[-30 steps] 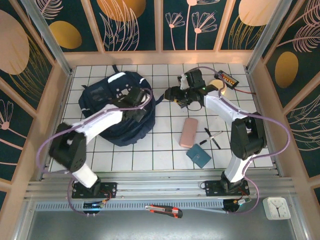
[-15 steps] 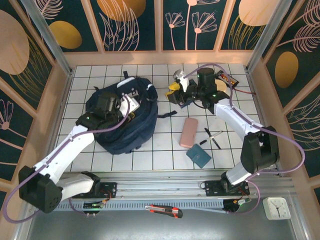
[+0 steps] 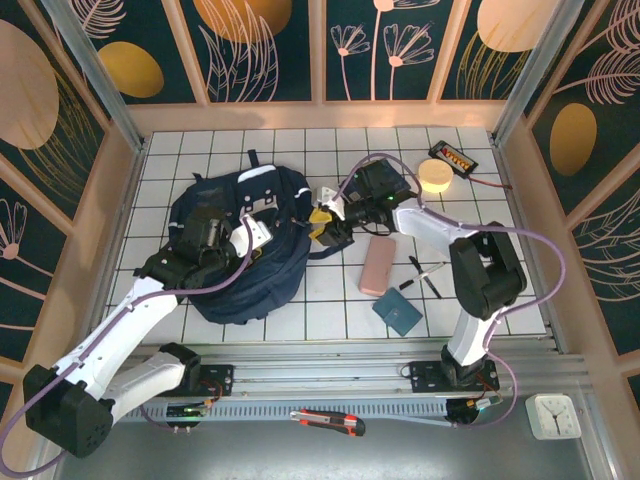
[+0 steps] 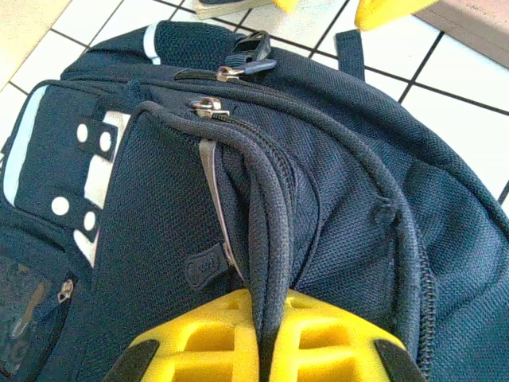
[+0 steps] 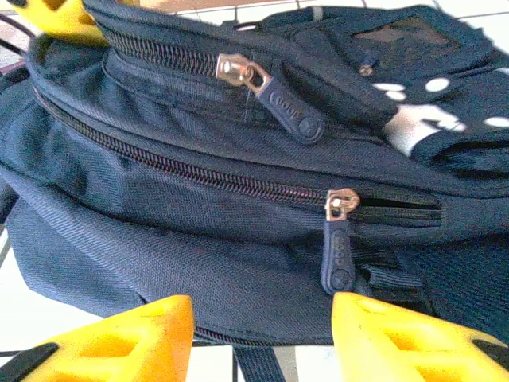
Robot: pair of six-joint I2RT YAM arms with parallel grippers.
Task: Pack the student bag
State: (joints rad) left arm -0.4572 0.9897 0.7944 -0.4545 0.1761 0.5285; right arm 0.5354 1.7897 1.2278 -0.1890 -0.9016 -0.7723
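The tiled table [image 3: 300, 310] carries the bag [image 3: 240, 270], which lies flat on the half of the left arm, with its grey-white patches turned to the far wall. The left gripper [image 3: 266, 230] is over the middle of the bag; in its wrist view the gripper [image 4: 266, 318] is clenched on a padded ridge of the bag [image 4: 350, 207], which passes up between the two yellow fingers [image 4: 199, 338]. The right gripper [image 3: 322, 226] is at the edge of the bag nearest the right arm. In its wrist view the gripper [image 5: 262, 334] is released: the yellow fingers [image 5: 127, 338] stand apart, low before the side of the bag [image 5: 159, 239], and they grasp nothing. A zipper pull [image 5: 338, 255] hangs on the bag just above the gap between them. Beyond that same edge of the bag lies a pink case [image 3: 377, 264], near but apart from it. Farther from the bag than the case are a teal wallet [image 3: 398, 312], a yellow round thing [image 3: 435, 177] and some pens [image 3: 425, 275].
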